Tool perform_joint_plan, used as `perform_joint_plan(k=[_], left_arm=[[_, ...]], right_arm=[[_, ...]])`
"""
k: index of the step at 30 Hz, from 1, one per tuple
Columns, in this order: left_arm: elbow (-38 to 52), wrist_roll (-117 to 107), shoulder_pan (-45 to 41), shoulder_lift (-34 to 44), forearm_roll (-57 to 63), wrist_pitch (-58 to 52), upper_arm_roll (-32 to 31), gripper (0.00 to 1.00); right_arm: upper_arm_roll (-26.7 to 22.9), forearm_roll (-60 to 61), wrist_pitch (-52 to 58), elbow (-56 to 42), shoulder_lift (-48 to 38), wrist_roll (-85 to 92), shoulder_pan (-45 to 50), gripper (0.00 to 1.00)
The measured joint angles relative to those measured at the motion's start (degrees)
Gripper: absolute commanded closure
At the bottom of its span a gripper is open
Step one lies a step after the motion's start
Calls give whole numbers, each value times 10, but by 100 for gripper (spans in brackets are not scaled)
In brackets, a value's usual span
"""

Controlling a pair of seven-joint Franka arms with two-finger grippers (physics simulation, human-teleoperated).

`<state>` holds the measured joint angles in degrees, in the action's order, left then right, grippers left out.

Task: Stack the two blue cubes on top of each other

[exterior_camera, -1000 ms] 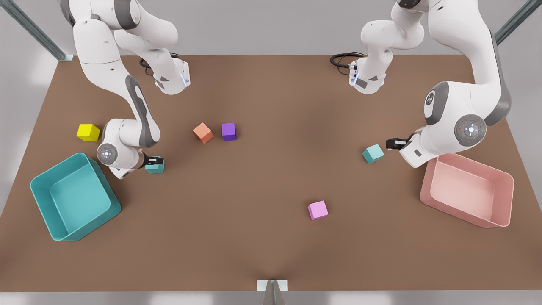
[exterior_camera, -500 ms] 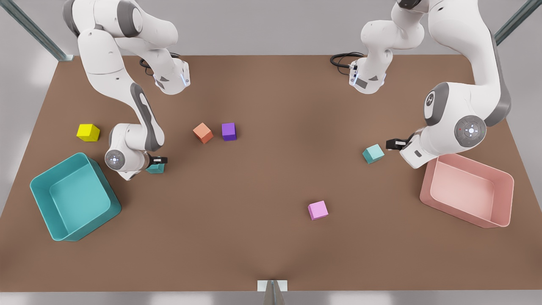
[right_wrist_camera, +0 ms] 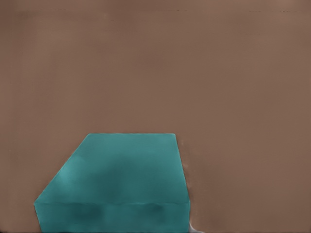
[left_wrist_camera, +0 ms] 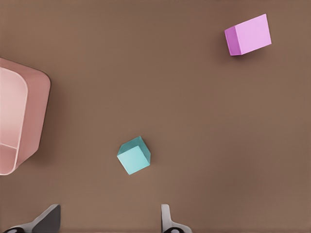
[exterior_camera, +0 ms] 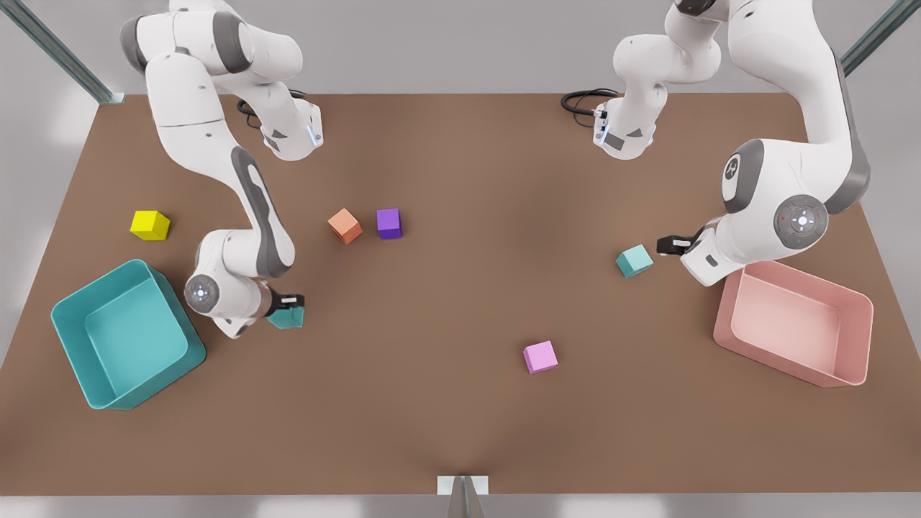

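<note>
1. Between the fingers of the right gripper (exterior_camera: 288,308), beside the teal bin (exterior_camera: 75,338), one blue cube (exterior_camera: 288,318) is clamped.
2. Just ahead of the left gripper (exterior_camera: 665,245), whose fingers (left_wrist_camera: 166,221) are spread apart, the other blue cube (exterior_camera: 634,260) is seen resting alone on the table (exterior_camera: 460,302), near the pink bin (exterior_camera: 856,316).

White glossy arms, grey joint panels, black hands, black base cables.
</note>
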<state>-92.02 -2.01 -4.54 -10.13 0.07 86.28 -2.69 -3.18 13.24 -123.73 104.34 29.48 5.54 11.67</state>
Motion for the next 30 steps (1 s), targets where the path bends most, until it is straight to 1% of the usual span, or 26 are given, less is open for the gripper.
perform_joint_plan(k=[3,5,7,9,10,13,14,15,16,21,23,25,27,28,29,30], left_arm=[[3,0,0,0,-1,1,0,0],[5,-1,-1,-3,-1,1,0,0],[11,-2,2,-11,-7,1,2,0],[4,-3,23,-23,-14,4,2,0],[-12,-3,40,-28,-16,11,2,0],[-117,-3,95,-26,-19,63,2,0],[-183,-7,99,-13,-20,100,3,0],[-223,-14,94,-8,-20,136,4,0],[-250,-22,88,-9,-23,170,4,0],[-355,-60,82,-12,-63,325,5,0],[-374,-74,70,-13,-80,371,5,0],[-380,-88,62,-16,-89,403,5,0],[-388,-100,57,-19,-93,426,5,0],[-392,-105,55,-20,-93,436,5,0],[-395,-110,54,-21,-94,443,5,0],[-397,-115,54,-24,-94,451,5,0]], right_arm=[[3,40,-1,-147,87,-17,78,41],[3,53,-39,-186,146,-42,148,41],[0,59,-72,-229,179,-81,224,41],[-3,58,-97,-272,205,-127,270,40],[-3,56,-105,-286,210,-149,279,40],[-3,53,-125,-301,217,-209,289,40],[-3,51,-130,-303,221,-226,291,38],[-3,48,-134,-304,225,-244,292,16],[-3,44,-138,-304,227,-261,293,0],[-1,14,-149,-305,228,-332,292,0],[-2,10,-149,-305,219,-354,282,0],[-2,8,-131,-301,177,-372,261,0],[-2,7,-74,-300,113,-376,197,0],[-3,2,-30,-304,88,-366,137,0],[-4,-14,18,-309,61,-354,84,0],[-8,-49,66,-309,47,-343,54,0]])
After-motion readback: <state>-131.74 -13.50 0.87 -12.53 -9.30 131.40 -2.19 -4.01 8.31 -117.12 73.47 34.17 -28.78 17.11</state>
